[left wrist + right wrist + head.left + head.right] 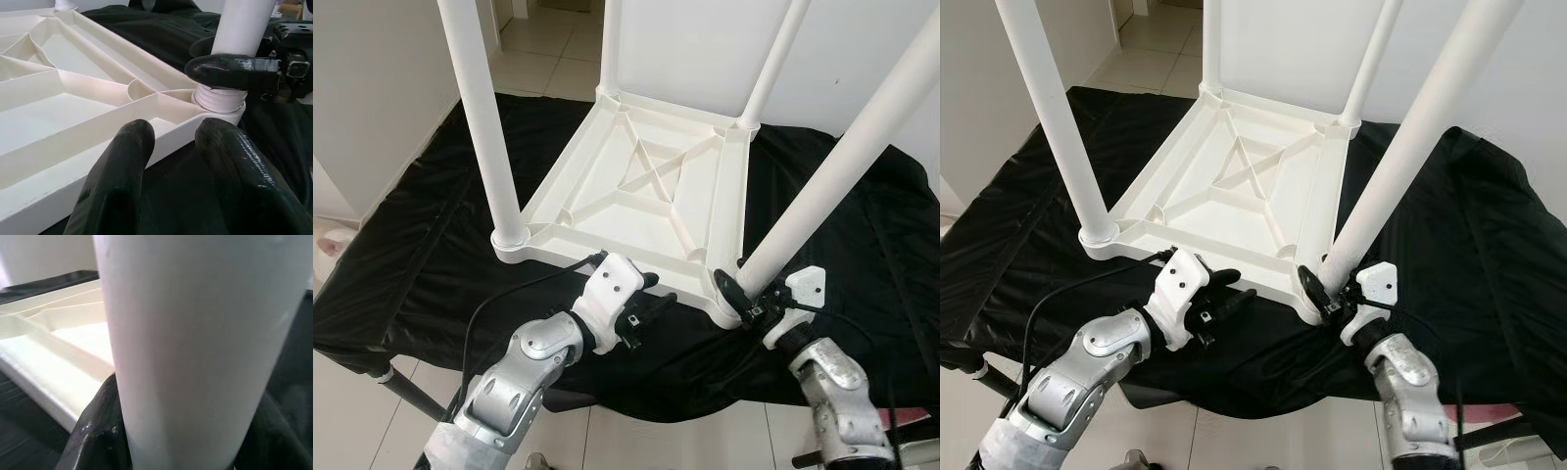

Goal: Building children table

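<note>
A white plastic children's table [636, 186] lies upside down on a black cloth. All of its white legs stand upright in the corner sockets. My right gripper [739, 289] is shut on the near-right leg [832, 176] just above its socket. The right wrist view has that leg [195, 333] close up between the black fingers [95, 431]. My left gripper [651, 294] rests at the table's near edge, left of that corner, open with nothing between its fingers [122, 161]. In the left wrist view, the leg's base [220, 98] stands ahead with a right finger [230, 71] pressed against it.
The black cloth [431, 255] covers a low stand with tiled floor [352, 411] around it. White walls rise to the left and behind. Tall legs stand at near left [484, 127], far left [610, 44] and far right [773, 64].
</note>
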Controlling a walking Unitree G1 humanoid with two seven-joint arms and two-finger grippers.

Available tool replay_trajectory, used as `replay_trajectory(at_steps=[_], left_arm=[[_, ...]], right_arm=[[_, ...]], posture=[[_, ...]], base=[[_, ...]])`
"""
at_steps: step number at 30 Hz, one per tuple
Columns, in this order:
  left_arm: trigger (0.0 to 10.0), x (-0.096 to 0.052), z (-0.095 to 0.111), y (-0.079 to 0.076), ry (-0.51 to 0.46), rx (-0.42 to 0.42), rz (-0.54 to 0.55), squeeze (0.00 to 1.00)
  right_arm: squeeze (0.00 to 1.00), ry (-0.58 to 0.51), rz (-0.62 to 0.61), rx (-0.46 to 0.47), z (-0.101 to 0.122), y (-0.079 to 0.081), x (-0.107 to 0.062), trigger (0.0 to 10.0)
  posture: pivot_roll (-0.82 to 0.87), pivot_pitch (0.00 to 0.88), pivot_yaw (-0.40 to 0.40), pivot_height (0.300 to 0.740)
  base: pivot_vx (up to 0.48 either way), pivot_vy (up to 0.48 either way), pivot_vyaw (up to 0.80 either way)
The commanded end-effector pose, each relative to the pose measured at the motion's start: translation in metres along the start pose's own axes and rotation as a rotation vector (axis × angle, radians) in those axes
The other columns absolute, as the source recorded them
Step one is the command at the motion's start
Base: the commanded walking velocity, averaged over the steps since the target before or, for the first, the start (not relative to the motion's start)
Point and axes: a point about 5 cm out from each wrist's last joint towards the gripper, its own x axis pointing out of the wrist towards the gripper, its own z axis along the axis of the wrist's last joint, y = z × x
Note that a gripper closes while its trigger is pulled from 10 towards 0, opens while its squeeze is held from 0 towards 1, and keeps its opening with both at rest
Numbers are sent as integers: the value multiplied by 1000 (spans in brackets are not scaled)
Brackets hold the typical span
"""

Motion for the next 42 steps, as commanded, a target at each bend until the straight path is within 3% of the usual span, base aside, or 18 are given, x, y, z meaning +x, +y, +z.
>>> replay_trajectory(at_steps=[1,7,12,15,21,32,33,39,40,42], left_arm=[[10000,2,-2,-4,1,-3,-62,0],[10000,7,1,-5,-13,-17,-72,0],[10000,7,1,-8,-15,-23,-82,0],[10000,6,2,-14,-15,-38,-95,0],[10000,6,1,-18,-14,-46,-99,0],[10000,7,4,-16,-20,-40,-90,0],[10000,8,5,-11,-23,-32,-70,0],[10000,10,5,-10,-35,-26,-52,0],[10000,10,6,-11,-40,-27,-50,0],[10000,11,7,-11,-43,-27,-50,0]], right_arm=[[0,37,-90,-12,-5,-12,-8,10000],[0,41,-219,-33,-6,2,-13,10000],[0,37,-236,-33,-5,11,-14,10000],[0,34,-243,-15,-4,28,-18,10000],[0,41,-237,8,-4,40,-18,10000],[0,28,-326,48,2,35,-15,10000],[1000,24,-330,104,-1,40,-10,10000],[1000,1,-309,120,0,42,-4,10000],[0,-7,-286,109,2,41,-3,10000],[0,-10,-269,104,3,40,-3,10000]], posture=[[-21,63,-52,740],[-43,99,-42,740],[-50,111,-36,740],[-42,139,-36,740],[-34,167,-46,740],[-8,156,-66,740],[-8,141,-81,740],[-6,115,-90,740],[-10,107,-89,740],[-10,107,-89,740]], base=[[0,0,0],[0,0,0],[0,0,0],[0,0,0],[0,0,0],[0,0,0],[0,0,0],[0,0,0],[0,0,0],[0,0,0]])
